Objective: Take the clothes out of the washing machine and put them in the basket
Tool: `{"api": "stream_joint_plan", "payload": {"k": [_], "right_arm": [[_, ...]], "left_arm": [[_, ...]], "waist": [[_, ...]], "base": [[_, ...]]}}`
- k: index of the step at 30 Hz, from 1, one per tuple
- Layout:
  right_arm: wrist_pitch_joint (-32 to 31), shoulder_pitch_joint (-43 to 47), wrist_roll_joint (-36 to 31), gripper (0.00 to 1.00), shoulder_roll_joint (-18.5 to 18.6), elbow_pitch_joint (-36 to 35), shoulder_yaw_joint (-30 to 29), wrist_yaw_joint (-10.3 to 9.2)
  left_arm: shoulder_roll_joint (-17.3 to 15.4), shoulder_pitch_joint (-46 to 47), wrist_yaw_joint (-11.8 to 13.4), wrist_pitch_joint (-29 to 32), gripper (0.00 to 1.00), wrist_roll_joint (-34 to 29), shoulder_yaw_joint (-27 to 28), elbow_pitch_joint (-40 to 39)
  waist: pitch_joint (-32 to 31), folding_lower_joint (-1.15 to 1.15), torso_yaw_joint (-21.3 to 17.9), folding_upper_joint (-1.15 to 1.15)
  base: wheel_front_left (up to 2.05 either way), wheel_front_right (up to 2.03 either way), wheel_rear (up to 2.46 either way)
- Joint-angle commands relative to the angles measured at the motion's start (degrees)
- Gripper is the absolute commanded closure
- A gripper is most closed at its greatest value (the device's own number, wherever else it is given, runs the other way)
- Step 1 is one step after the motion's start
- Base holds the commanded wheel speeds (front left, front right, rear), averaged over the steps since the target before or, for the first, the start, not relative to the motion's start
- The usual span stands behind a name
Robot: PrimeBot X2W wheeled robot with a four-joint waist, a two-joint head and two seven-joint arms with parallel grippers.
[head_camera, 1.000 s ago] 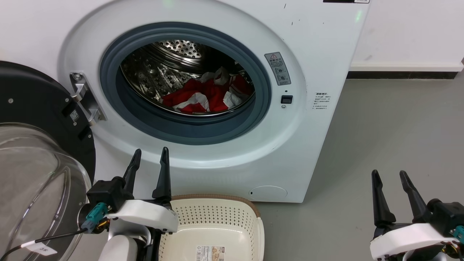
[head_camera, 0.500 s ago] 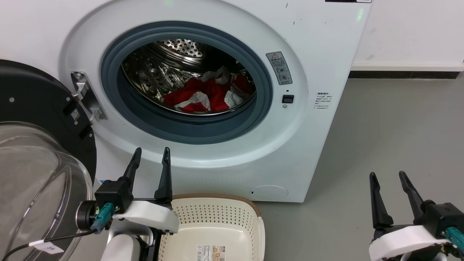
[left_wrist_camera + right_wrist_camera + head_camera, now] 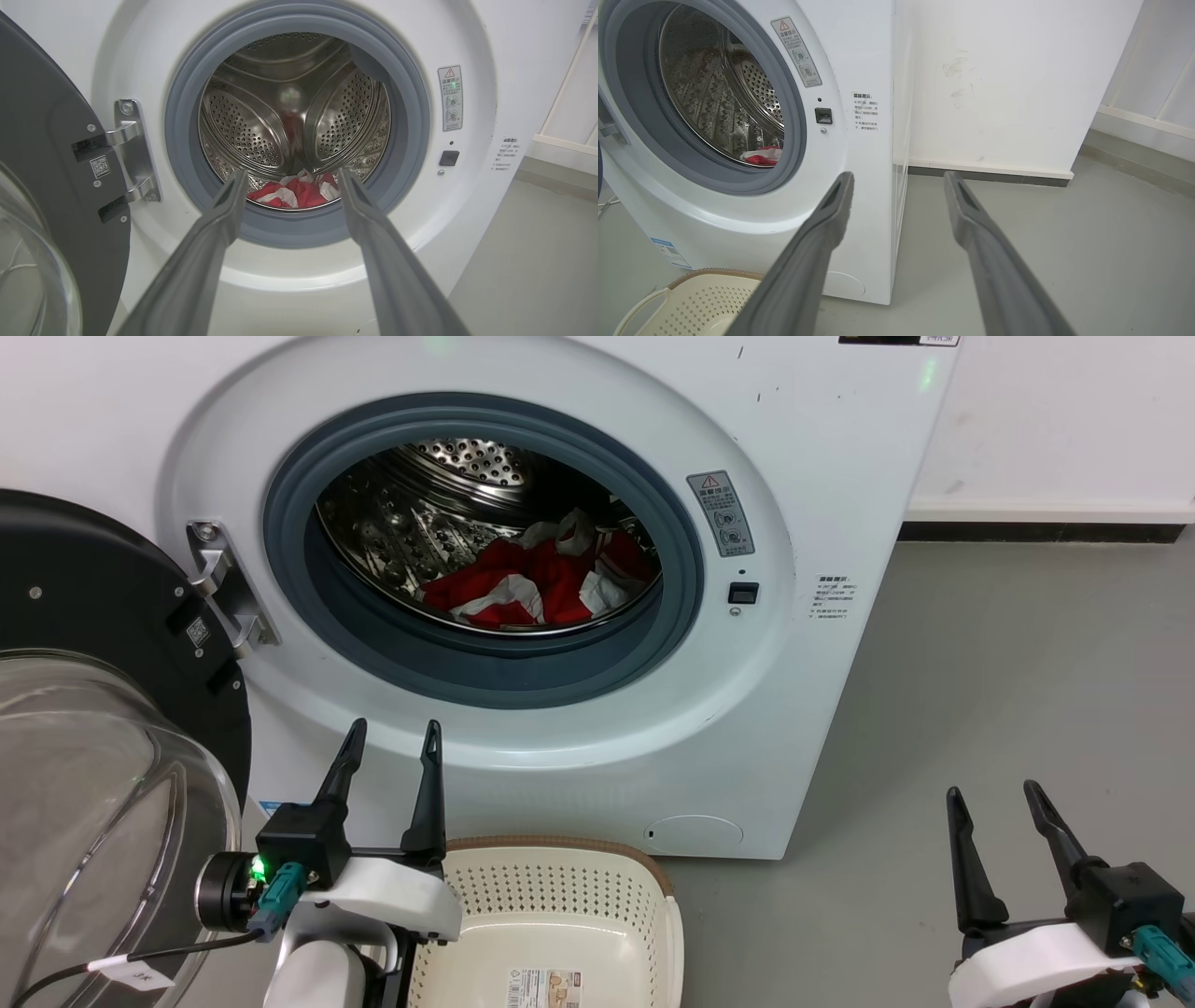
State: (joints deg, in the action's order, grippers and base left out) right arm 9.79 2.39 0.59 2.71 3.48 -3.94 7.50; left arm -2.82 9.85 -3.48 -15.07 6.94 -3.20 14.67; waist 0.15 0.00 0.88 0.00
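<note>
Washing machine [image 3: 822, 448], big and white, with door [image 3: 93, 588] swung wide open. Cream basket [image 3: 560, 845] on the floor [image 3: 980, 663] in front. Red clothes [image 3: 532, 583] low in the drum [image 3: 420, 523]. Left gripper [image 3: 394, 726] near the basket, jaws apart, holding nothing. Right gripper [image 3: 991, 791] off aside, jaws apart.

The washing machine [image 3: 822, 476] runs off the head view's top edge, and its glass door [image 3: 84, 784] off the left. From the right wrist, the grey ring [image 3: 797, 135] hides most of the clothes [image 3: 762, 156]. The left arm [image 3: 392, 891] covers a corner of the basket [image 3: 560, 847], whose near half is cropped. The print on the warning sticker [image 3: 722, 513] is too small to read.
</note>
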Motion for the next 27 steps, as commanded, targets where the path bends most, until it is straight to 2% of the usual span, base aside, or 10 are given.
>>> {"api": "stream_joint_plan", "payload": {"k": [1,18,27], "right_arm": [[0.0,0.4,0.0,0.00,0.3,-0.2,0.0,-0.01],[-0.2,-0.5,0.3,0.00,0.3,-0.1,-0.1,-0.01],[-0.6,-2.6,0.6,0.00,0.3,-3.2,1.7,-0.01]], "left_arm": [[-0.1,0.7,0.0,-0.2,0.00,0.2,0.1,0.1],[-0.1,1.5,0.1,-0.2,0.00,-0.8,0.4,1.0],[-0.1,8.1,0.4,-0.2,0.00,-2.3,0.8,3.9]], "waist": [[0.0,0.00,0.0,0.00],[1.1,0.00,-0.1,0.00],[5.3,0.00,-2.1,0.00]], "base": [[0.00,0.00,0.00],[0.00,0.00,0.00],[0.00,0.00,0.00]]}}
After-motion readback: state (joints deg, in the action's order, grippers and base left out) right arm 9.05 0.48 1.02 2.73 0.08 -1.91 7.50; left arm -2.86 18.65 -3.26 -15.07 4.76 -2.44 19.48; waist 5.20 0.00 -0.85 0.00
